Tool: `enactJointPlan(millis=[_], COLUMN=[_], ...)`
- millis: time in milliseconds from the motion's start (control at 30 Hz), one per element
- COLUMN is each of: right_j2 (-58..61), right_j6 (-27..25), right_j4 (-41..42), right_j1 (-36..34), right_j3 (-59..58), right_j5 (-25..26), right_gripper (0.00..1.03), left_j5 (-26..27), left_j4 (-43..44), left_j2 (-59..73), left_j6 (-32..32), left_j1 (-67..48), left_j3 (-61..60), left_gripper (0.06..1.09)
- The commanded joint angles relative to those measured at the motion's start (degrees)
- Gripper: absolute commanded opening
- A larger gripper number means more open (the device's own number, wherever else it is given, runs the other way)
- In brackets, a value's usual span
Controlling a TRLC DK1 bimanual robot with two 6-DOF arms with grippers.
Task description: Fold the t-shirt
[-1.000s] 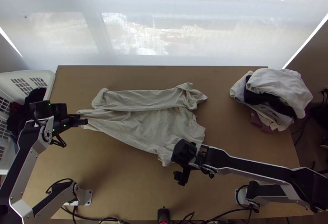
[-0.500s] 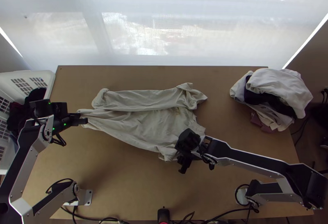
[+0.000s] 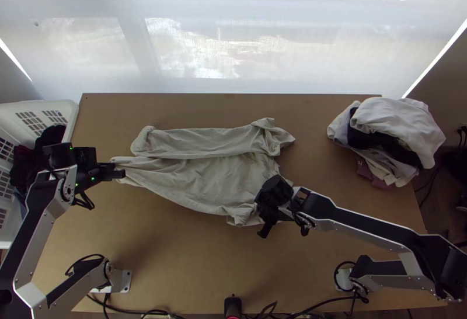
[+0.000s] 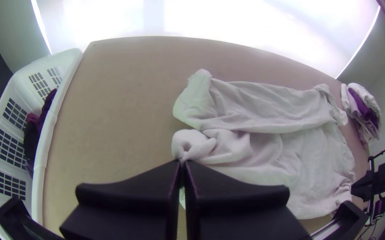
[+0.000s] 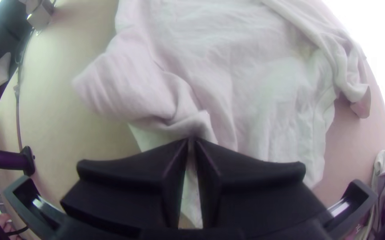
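At the left end of the t-shirt, my left gripper pinches the lower layer's corner. The pale shirt lies lengthwise with its far side folded over in a long strip; the near part is loosely wrinkled. In the left wrist view, the left gripper is shut on a bunched bit of the t-shirt. My right gripper is at the shirt's near right corner. The right wrist view has the right gripper shut on a fold of the t-shirt beside the sleeve.
A white basket with dark clothes stands at the table's left edge. A heap of clothes lies at the far right of the table. A small black device is at the near edge.
My right gripper has moved away from the near edge and slightly right, and the shirt's near right corner has shifted with it. The left arm has kept still.
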Motion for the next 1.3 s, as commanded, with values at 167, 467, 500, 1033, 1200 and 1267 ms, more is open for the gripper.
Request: enactJointPlan(millis=[167, 467, 500, 1033, 1200, 1267], right_j2=[-8.36, -8.19, -7.57, 7.9, 10.97, 11.94], right_j6=[0.04, 2.59, 2.59, 3.56, 3.47, 3.3], right_j4=[-6.03, -9.9, -9.9, -6.03, -4.62, -4.1], right_j1=[0.55, 9.52, 10.84, 13.74, 11.8, 10.31], right_j3=[-2.74, -0.72, -0.37, 9.65, 11.76, 12.37], right_j5=[0.04, -0.14, -0.14, -4.36, -4.27, -4.27], right_gripper=[0.7, 0.71, 0.71, 0.72, 0.72, 0.72], left_j5=[0.07, -0.01, -0.01, -0.01, 0.07, 0.07], left_j4=[-0.32, -0.23, -0.23, 0.29, 1.96, 2.32], left_j2=[-0.72, -1.07, -1.16, -2.56, -2.04, -1.86], left_j6=[-0.11, -0.28, -0.2, -0.37, -0.46, -0.64], left_j1=[-0.24, -0.41, -0.41, 1.61, 1.7, 1.7], left_j3=[-0.96, -2.28, -2.37, -2.72, -3.77, -4.12], left_gripper=[0.09, 0.09, 0.09, 0.09, 0.09, 0.09])
